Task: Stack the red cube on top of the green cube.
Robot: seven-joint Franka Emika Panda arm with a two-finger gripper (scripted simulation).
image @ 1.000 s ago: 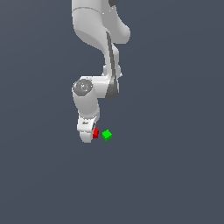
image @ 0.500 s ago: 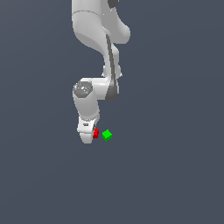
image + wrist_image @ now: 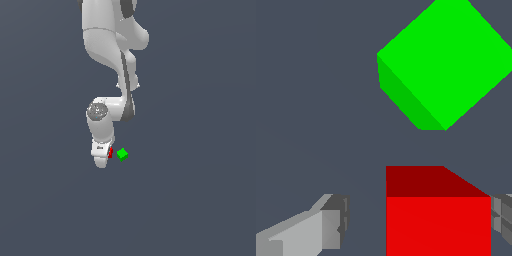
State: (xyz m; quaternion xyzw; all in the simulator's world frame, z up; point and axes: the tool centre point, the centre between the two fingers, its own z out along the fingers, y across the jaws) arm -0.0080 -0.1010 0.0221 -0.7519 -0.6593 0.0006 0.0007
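Our jaws stand wide around the red cube (image 3: pixel 438 220) — one finger (image 3: pixel 316 231) clear of its side, the other at its far edge, whether touching we cannot tell. The cube sits on the counter (image 3: pixel 311 100), not yet gripped or lifted. Beyond it, near but apart, the green cube (image 3: pixel 443 62) lies turned corner-on — bright, plain-faced, bare on top. By our reading, grasp, lift and stacking all remain.

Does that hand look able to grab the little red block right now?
Probably yes. The hand is open with its fingers either side of the red cube; the green cube sits apart, not blocking.
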